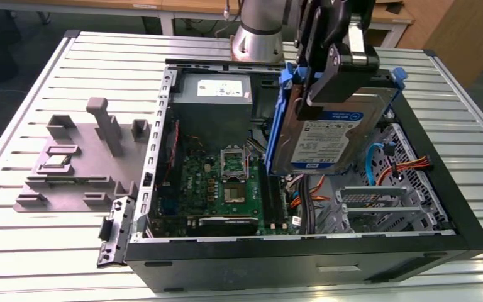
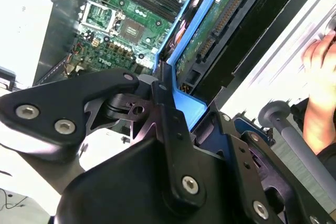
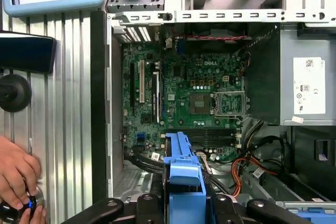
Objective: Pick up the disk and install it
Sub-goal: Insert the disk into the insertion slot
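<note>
Steadily now, with my gripper (image 1: 332, 94) pinching the hard drive (image 1: 326, 141) by its blue carrier (image 1: 277, 119) over the open case (image 1: 309, 255), I'd square it to the drive bay (image 1: 376, 204) first.

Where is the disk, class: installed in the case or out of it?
Out. The disk hangs tilted above the open case, gripped by the claw, with the motherboard below and beside it.

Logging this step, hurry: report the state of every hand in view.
Robot hand: closed on the disk, held over the open case.
Person's hand: on the table beside the case; what it holds cannot be told.
</note>
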Tool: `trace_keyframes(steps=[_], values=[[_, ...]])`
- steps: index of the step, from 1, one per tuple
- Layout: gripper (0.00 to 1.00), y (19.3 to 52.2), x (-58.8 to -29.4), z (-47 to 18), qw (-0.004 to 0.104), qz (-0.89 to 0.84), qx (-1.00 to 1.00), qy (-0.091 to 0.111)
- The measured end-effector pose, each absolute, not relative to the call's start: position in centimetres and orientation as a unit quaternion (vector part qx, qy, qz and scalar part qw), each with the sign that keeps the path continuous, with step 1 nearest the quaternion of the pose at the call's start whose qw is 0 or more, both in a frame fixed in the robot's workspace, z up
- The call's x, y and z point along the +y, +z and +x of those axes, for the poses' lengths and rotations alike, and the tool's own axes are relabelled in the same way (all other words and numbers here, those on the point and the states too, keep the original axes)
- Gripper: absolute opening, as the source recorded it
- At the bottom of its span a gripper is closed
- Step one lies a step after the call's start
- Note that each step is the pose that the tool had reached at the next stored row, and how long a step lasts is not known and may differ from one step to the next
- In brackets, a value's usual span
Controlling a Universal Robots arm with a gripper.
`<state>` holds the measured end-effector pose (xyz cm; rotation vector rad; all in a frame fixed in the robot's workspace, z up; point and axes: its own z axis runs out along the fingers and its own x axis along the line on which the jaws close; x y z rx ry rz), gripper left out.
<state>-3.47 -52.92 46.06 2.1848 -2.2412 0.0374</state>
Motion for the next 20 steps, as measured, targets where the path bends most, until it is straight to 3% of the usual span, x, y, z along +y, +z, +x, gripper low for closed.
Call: trace_keyframes(steps=[20], values=[[0.36, 45.5, -55.1, -0.7, 0.007, 0.698, -0.716, 0.012]])
